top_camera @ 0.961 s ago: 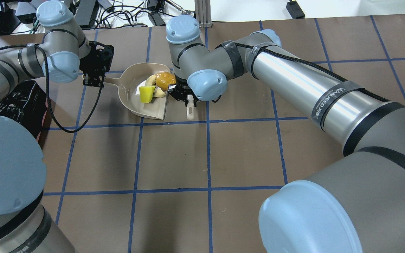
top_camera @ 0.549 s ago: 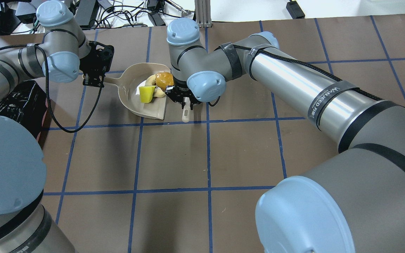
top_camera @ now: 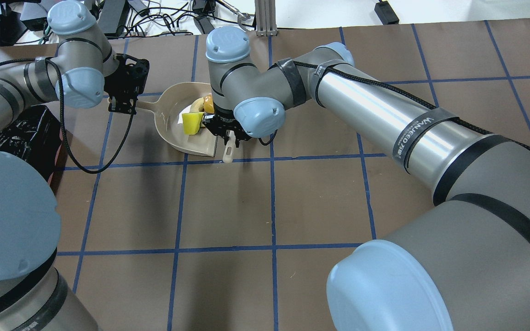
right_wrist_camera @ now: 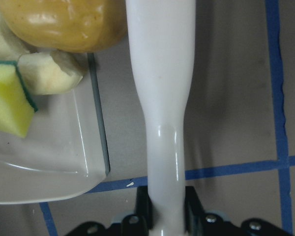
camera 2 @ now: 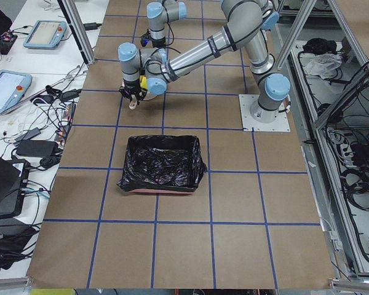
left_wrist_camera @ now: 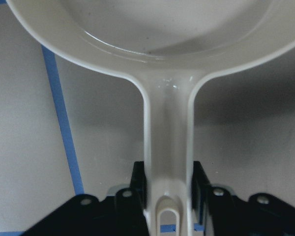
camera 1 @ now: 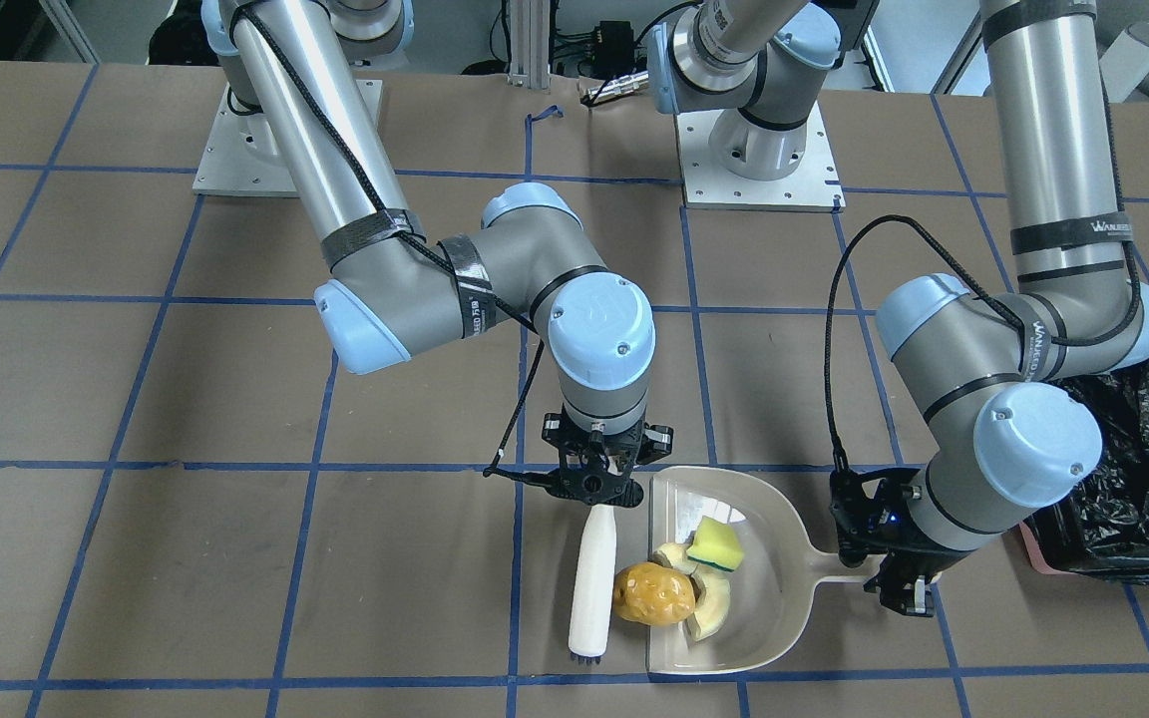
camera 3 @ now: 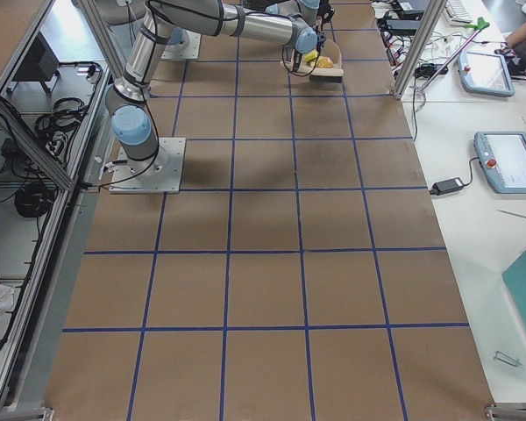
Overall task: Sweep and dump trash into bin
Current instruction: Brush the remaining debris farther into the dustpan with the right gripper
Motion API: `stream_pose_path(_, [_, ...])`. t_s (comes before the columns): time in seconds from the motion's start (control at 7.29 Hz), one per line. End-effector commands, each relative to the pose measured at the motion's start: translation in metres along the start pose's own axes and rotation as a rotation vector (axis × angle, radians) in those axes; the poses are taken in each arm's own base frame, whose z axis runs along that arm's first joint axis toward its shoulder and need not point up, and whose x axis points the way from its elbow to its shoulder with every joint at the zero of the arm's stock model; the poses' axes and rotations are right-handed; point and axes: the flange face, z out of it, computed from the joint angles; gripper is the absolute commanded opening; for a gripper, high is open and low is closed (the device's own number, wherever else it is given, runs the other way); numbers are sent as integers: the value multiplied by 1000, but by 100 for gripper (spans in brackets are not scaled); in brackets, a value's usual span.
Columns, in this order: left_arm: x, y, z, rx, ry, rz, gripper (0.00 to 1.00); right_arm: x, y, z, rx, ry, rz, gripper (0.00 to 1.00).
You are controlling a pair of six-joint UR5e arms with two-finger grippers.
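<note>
Change: the right claw (right_wrist_camera: pixel 166 204), clamped on the brush (camera 1: pixel 592 578), has shifted toward the dustpan (camera 1: pixel 779 598); the brush now touches the brown lump (camera 1: pixel 652 593).
Brush axis: away from robot, bristles far.
Left claw (left_wrist_camera: pixel 168 179): grips dustpan handle.

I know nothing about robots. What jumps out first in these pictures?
A glossy brown potato-like lump sits at the mouth of a flat beige plastic dustpan, with a white plastic brush beside it in the right arm's jaws. The left arm's jaws clamp the dustpan's handle.
</note>
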Motion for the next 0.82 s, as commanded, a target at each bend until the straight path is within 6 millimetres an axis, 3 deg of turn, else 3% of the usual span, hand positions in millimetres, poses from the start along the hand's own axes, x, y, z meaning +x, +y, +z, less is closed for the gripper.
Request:
stream_pose_path(0.0, [0,0,0,0,0,0,0,-14,6,12,13,-14,19,0])
stream_pose_path(0.27, [0,-1,1,2,1,2,0,-24,9,4,7,-53,37,0])
stream_pose_path(0.69, [0,-1,1,4,1,2,0,-44,30,5,5,-55,49,0])
